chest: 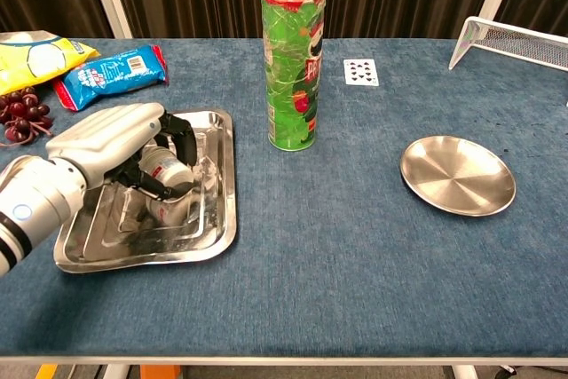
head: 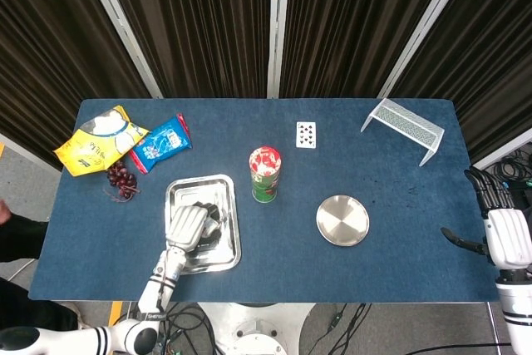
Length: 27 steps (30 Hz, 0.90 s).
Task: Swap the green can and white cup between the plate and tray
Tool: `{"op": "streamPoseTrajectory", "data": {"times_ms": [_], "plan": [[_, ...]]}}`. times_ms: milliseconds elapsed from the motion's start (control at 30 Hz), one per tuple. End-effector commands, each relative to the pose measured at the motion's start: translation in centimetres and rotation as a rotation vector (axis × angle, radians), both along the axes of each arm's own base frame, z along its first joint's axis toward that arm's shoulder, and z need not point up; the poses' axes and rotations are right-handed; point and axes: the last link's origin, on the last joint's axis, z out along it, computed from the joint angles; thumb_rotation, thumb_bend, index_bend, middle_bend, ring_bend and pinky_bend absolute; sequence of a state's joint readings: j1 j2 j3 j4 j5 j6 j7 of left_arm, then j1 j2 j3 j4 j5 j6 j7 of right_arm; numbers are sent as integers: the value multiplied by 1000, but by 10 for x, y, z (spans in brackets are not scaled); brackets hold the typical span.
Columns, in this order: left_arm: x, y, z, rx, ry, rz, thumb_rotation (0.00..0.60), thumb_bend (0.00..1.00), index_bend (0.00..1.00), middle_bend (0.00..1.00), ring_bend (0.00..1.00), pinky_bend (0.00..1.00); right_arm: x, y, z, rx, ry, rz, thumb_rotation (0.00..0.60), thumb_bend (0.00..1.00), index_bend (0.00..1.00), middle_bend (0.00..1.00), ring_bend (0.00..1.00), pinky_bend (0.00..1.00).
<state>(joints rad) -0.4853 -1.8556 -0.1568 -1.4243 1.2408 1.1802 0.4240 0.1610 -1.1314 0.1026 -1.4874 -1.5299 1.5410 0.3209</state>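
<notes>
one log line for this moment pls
left hand grips cup in tray | right hand idle at table edge | can on table | plate bare

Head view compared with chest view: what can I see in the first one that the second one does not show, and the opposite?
Only the head view shows the right hand, open at the table's right edge, and the whole wire rack.

Only the chest view clearly shows the left hand curled around the white cup, which lies on its side in the tray, plus the green can at full height.

Both show the tray, the can standing on the table, the empty plate, the playing card, snack bags and grapes.
</notes>
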Motion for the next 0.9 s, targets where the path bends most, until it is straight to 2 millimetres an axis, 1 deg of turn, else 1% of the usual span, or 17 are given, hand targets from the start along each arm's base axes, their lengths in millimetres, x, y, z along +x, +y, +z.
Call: {"op": "streamPoseTrajectory", "data": {"times_ms": [33,167,267,367,467,567,700,833,900], "plan": [[1,-1,2,7,-6,-7,600,308,501,488,466,793,0,0,0,-1,0,0,600,55,0,30,0,84],[5,-2,9,21,-29,-24,600,308,501,488,467,793,1,0,0,-2,-1,2,600,55,0,29,0,84],[13,-4,15,27,-56,-54,600,308,501,488,467,793,1,-1,0,-2,-2,1,600,57,0,29,0,84],[25,-7,19,26,-80,-102,600,308,500,488,467,793,1,-1,1,-7,-6,1,600,57,0,29,0,84],[41,-10,18,17,-97,-169,600,308,500,488,467,793,0,-1,2,-15,-9,-1,600,58,0,29,0,84],[58,-7,9,-4,-88,-242,600,308,500,488,467,793,-2,-1,6,-33,-20,-3,600,57,0,30,0,84],[84,-1,-10,-42,-91,-321,600,307,500,488,467,792,-6,4,17,-77,-37,-11,600,57,0,32,0,84],[104,-2,-29,-80,-118,-377,600,308,498,488,467,792,-13,8,26,-102,-46,-26,600,57,0,34,0,84],[111,-3,-40,-95,-128,-398,600,308,497,487,467,792,-16,10,28,-108,-50,-32,600,57,0,34,0,84]]}}
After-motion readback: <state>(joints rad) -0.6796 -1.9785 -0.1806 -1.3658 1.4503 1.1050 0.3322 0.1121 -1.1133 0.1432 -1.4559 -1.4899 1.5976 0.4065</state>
